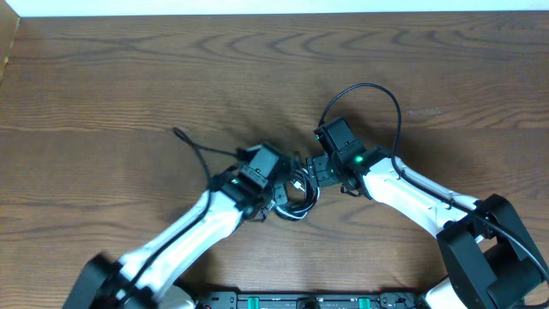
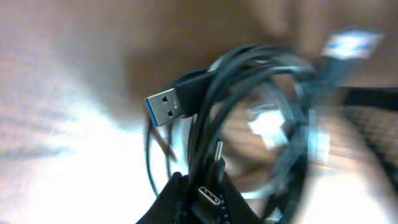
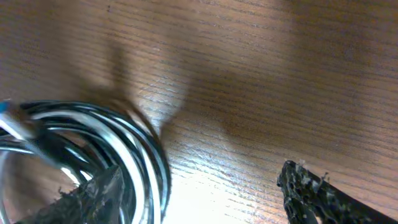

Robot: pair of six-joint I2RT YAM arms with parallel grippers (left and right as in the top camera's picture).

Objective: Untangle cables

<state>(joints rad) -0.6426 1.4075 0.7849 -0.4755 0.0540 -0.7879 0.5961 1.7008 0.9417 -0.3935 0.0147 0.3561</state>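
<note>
overhead: both arms reach in to the middle of the wooden table (image 1: 129,77), wrists nearly meeting. the cables (image 1: 298,190) lie between them as one small coiled bundle of black and white strands, resting on the table near its front half.

left gripper (image 1: 279,199): at the left edge of the bundle, touching or just beside it. the left wrist view is blurred and filled by the coil at close range. a usb-a plug (image 2: 165,107) with a blue insert sticks out to the left of the loops. a usb-c plug (image 2: 209,198) sits at the bottom edge against a dark shape. these jaws are shut; cannot tell whether they hold a strand.

right gripper (image 3: 199,174): jaws spread wide, nothing clamped between them. in the right wrist view one of the fingers (image 3: 93,193) sits at the coil, with the black and white loops curving over and around its tip. the other finger is well apart on the right, over bare wood. cannot tell whether the near finger is inside the loop or only against it.

bundle still wound together, plugs not separated out.
</note>
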